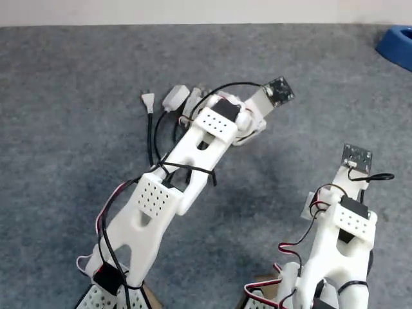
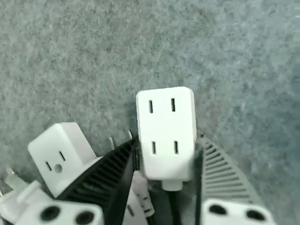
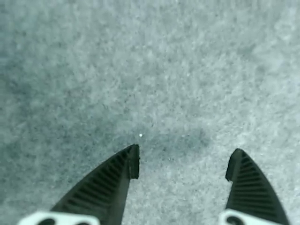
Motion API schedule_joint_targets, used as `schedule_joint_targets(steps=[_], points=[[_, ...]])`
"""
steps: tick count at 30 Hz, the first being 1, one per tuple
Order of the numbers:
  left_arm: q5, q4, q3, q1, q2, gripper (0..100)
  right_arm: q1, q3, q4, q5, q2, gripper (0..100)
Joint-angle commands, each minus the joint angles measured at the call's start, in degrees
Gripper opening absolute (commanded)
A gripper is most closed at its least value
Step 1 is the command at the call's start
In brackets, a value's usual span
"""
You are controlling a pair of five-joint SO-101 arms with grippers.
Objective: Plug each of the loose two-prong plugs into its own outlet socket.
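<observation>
A white outlet block point(image 2: 166, 126) with two pairs of slots lies on the grey carpet, a cord leaving its near end. My left gripper point(image 2: 167, 141) is closing on it, one black finger point(image 2: 110, 176) at each side. Beside it sits a second white adapter point(image 2: 58, 154) with a three-hole socket, and bare metal prongs point(image 2: 11, 180) show past it. From above, the left gripper point(image 1: 250, 127) is at the middle back, near a white plug body point(image 1: 175, 98) and a loose two-prong plug point(image 1: 148, 100) on a black cable. My right gripper point(image 3: 185, 152) hangs open over bare carpet.
Grey carpet point(image 1: 309, 90) covers the whole table. A blue container point(image 1: 396, 45) sits at the far right corner. The right arm point(image 1: 341, 222) stands at the front right, apart from the plugs. Black cable point(image 1: 152, 138) loops beside the left arm.
</observation>
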Motion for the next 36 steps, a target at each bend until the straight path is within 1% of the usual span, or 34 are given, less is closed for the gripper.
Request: schedule_joint_targets(steps=[1,4,6,8,13,16,19,22,23,27,31,34,36], points=[[-0.53,5.89,-0.13,-0.13,-0.48,9,-0.40,-0.13,-0.22,0.35,-1.63,29.6],[-2.11,10.11,-0.13,1.36,-0.48,5,-0.40,-0.04,-0.04,1.76,-1.63,29.6],[-4.92,14.15,-0.13,2.51,-0.48,3,-0.40,-0.13,2.24,3.34,-1.63,29.6],[-5.63,18.99,-0.22,3.74,-0.48,1,-0.40,-0.57,4.35,3.96,-1.63,29.6],[-5.10,32.35,-0.48,7.78,-1.01,1,-0.48,-0.66,7.16,3.96,-1.63,29.6],[0.00,37.54,-0.22,9.80,-1.10,1,-1.45,-0.66,9.19,4.13,-1.63,29.6],[1.41,37.71,-0.13,10.33,-1.10,1,-2.68,-0.66,11.30,5.89,-1.63,29.6],[2.29,37.89,0.66,11.65,-2.33,1,-2.15,-0.57,11.82,5.98,-1.63,29.6],[3.16,37.89,2.59,12.53,-3.56,1,-1.63,-0.40,11.91,6.77,-1.63,29.6],[3.52,37.89,15.34,19.21,-13.23,1,0.40,-0.31,11.91,9.05,-1.54,29.6],[3.43,37.63,30.29,25.80,-27.30,1,1.54,-0.22,11.82,9.23,-1.54,29.6],[3.43,37.54,39.43,28.09,-37.58,1,1.19,-0.04,11.82,9.23,-1.54,29.6],[3.43,37.45,44.09,27.82,-43.03,1,1.10,-0.04,11.91,9.23,-1.54,29.6]])
